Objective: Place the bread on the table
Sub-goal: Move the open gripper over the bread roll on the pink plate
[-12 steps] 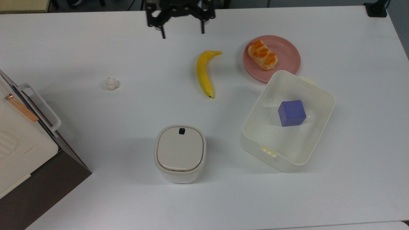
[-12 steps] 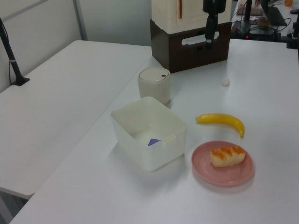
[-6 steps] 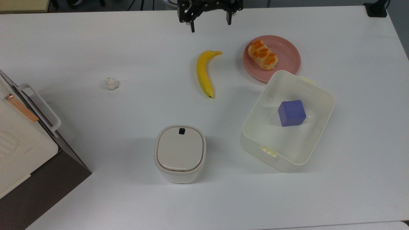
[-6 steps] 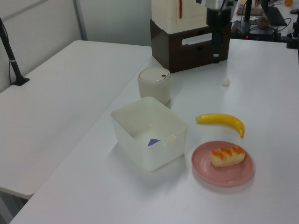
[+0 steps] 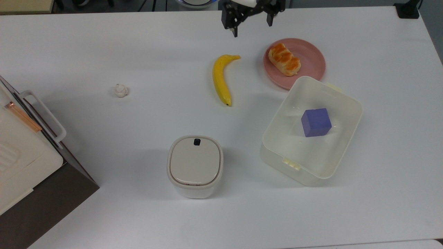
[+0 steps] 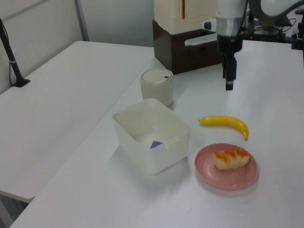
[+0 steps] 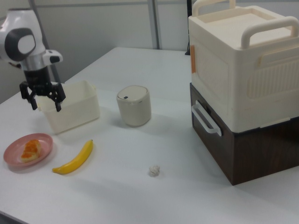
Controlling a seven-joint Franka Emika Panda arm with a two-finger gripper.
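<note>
The bread (image 5: pixel 284 59), a small bun with a glossy orange-brown top, lies on a round pink plate (image 5: pixel 311 52) on the white table (image 5: pixel 104 45). It also shows on the plate in the left view (image 6: pixel 231 158) and the right view (image 7: pixel 31 150). My gripper (image 5: pixel 252 28) hangs open and empty above the table near its far edge, up and to the top view's left of the plate. In the right view the gripper (image 7: pixel 46 105) shows against the left end of the plastic box, fingers spread. In the left view the gripper (image 6: pixel 229 84) points down beyond the banana.
A yellow banana (image 5: pixel 219 81) lies left of the plate in the top view. A clear plastic box (image 5: pixel 346 98) holding a purple cube (image 5: pixel 315 122) touches the plate's near rim. A lidded cream canister (image 5: pixel 195 165), a small white lump (image 5: pixel 121 90) and a brown-and-cream appliance (image 5: pixel 20 155) stand further off.
The gripper has travelled steadily to the top view's right along the table's far edge, from left of the banana to close by the plate, staying open. Nothing else moved.
</note>
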